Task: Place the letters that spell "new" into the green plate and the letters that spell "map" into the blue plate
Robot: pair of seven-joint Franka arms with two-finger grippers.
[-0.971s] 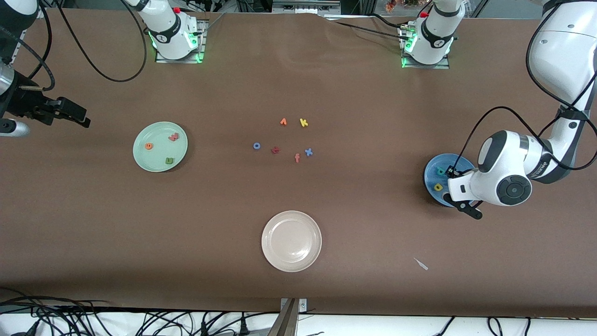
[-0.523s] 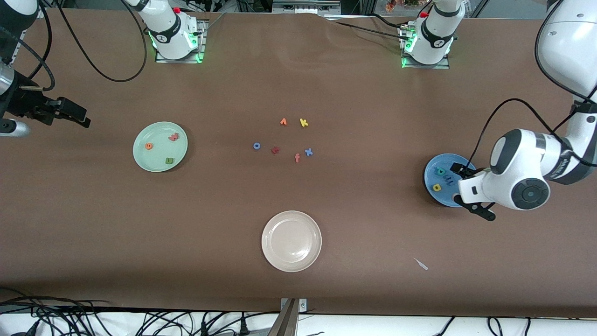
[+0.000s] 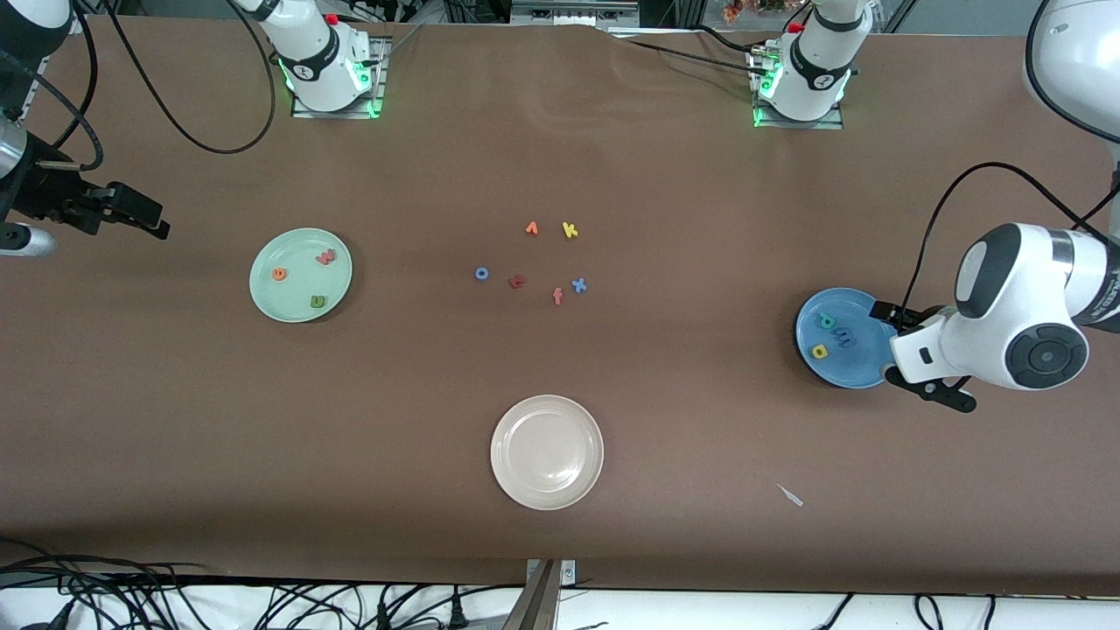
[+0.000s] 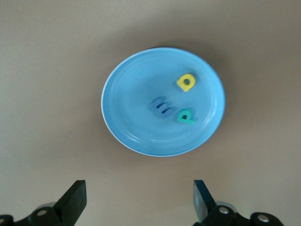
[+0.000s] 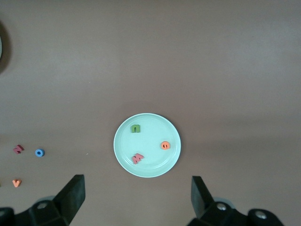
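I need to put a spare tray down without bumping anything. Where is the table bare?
Bare table lies between the green plate and the beige plate, and between the beige plate and the blue plate. It is crowded at the loose letters mid-table.

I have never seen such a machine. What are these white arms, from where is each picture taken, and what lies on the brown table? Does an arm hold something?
These are two robot arms, each ending in a two-finger gripper. The wide picture comes from a high camera facing the robots. The other two come from cameras on the arms' wrists, looking down past the fingers.

The left gripper is open and empty, above the edge of the blue plate. In that plate lie a blue m, a yellow a and a teal p.

The right gripper waits open and empty at its end of the table. Its camera looks at the green plate, which holds a green n, an orange e and a red w.

Six spare letters lie mid-table. A beige plate lies nearer the front camera.
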